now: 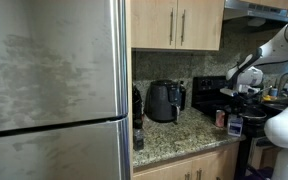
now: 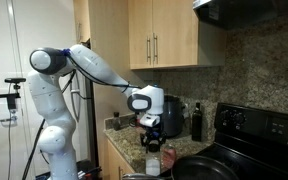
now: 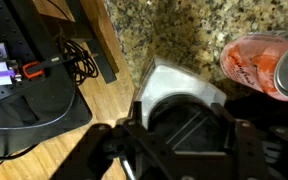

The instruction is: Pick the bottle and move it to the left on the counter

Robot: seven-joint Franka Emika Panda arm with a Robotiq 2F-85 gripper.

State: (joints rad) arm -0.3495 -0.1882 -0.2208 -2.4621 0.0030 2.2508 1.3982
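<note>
The small white bottle (image 3: pixel 184 82) stands at the front edge of the granite counter (image 3: pixel 174 30). It shows in both exterior views (image 1: pixel 235 127) (image 2: pixel 153 163). My gripper (image 3: pixel 184 112) comes down on it from above, with one finger to each side of its top. The gripper also shows in both exterior views (image 1: pixel 237 108) (image 2: pixel 152 146). The bottle's base still touches the counter.
A reddish-pink can (image 3: pixel 259 62) (image 1: pixel 221 118) stands close beside the bottle. The black air fryer (image 1: pixel 164 100) (image 2: pixel 173 118) and a slim dark bottle (image 2: pixel 196 120) stand further back. The black stove (image 2: pixel 239 150) adjoins the counter. The fridge (image 1: pixel 54 90) is at the far end. Wooden floor with cables (image 3: pixel 54 70) lies below the counter edge.
</note>
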